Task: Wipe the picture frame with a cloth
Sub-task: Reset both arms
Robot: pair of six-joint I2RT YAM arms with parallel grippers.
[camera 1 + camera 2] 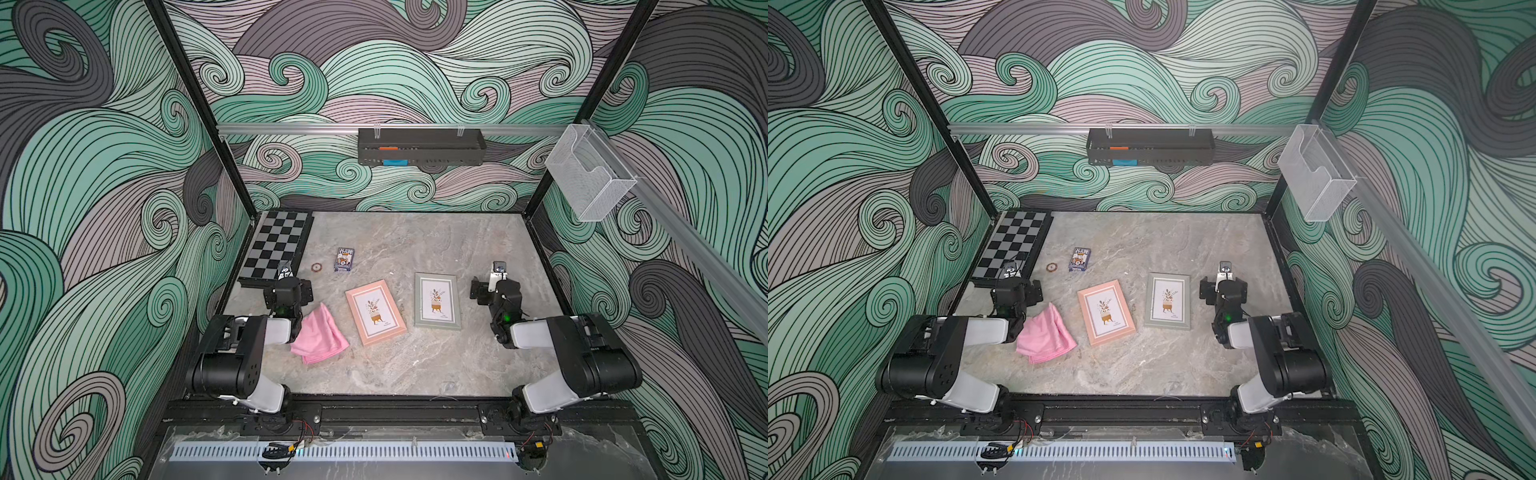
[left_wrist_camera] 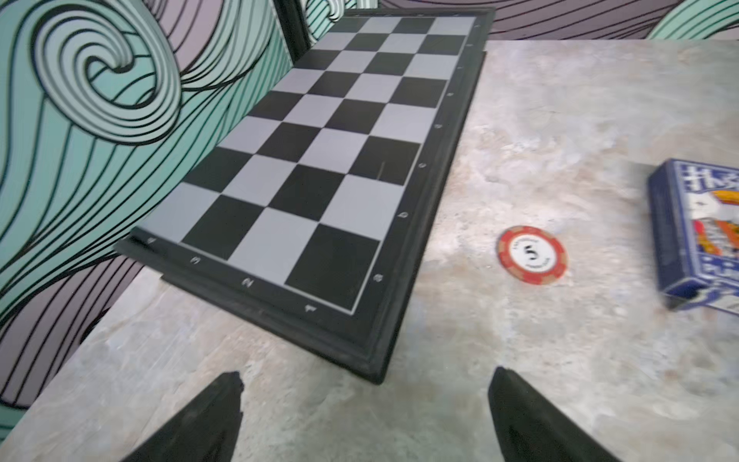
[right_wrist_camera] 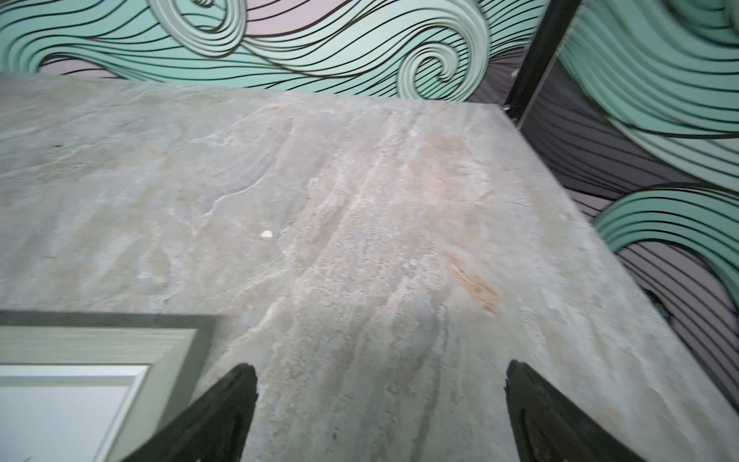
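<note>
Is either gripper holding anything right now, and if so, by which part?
Nothing is held. The left gripper and right gripper are open and empty; the cloth lies on the table.

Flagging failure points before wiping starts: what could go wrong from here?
1. The cloth lies bunched behind the open left gripper, which faces the chessboard; reaching back may grab only one layer.
2. The pink frame and green frame lie loose; wiping could slide them.

Rumpled, loosely folded pink cloth lying on marbled tabletop just left of a pink picture frame, face up and askew, with a grey-green picture frame face up beside that.
</note>
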